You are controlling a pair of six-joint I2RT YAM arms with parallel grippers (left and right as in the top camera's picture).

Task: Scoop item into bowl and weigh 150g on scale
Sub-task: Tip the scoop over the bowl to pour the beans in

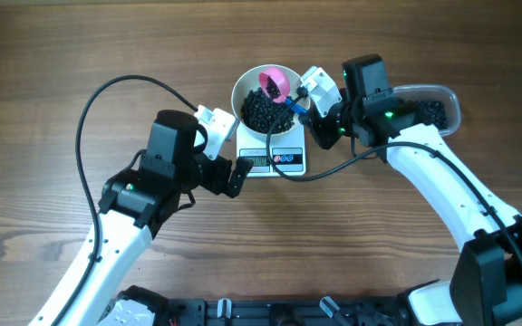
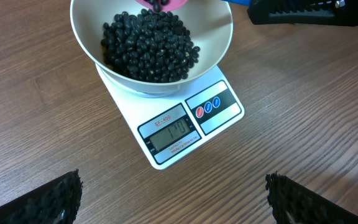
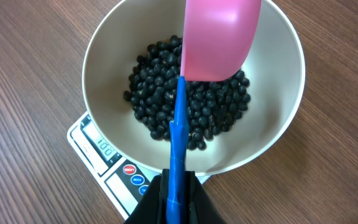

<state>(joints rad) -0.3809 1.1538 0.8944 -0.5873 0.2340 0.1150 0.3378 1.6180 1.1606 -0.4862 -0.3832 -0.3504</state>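
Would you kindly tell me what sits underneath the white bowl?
The white scale, its display and three round buttons showing in front; the bowl covers its weighing platform.

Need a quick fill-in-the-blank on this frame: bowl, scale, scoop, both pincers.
1. The bowl of black beans stands on the ____.
2. The right pincer is shut on the pink scoop by its ____ handle.
3. The left pincer is ____, holding nothing.
Missing words: scale; blue; open.
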